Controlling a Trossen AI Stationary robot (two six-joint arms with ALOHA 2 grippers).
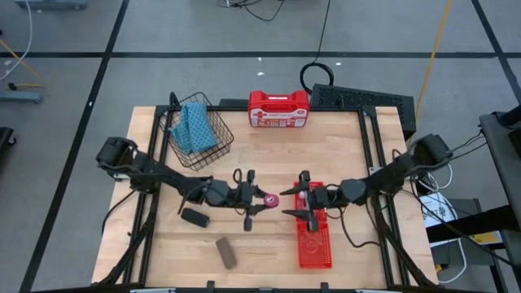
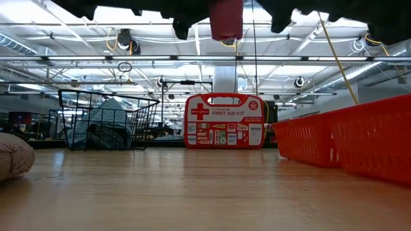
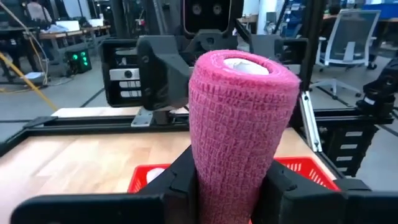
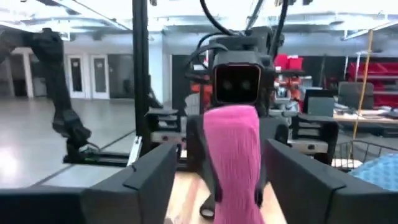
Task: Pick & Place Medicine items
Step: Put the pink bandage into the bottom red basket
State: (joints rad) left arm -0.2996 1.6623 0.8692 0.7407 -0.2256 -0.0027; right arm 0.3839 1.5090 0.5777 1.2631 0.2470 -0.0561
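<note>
One pink roll point(image 3: 239, 124) clamped in left tool point(image 1: 254, 200); right tool point(image 1: 303, 198) spread, facing it.

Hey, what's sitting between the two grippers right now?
The pink bandage roll, clamped in the left gripper and held out toward the open right gripper. The high view shows it; both wrist views confirm.
</note>
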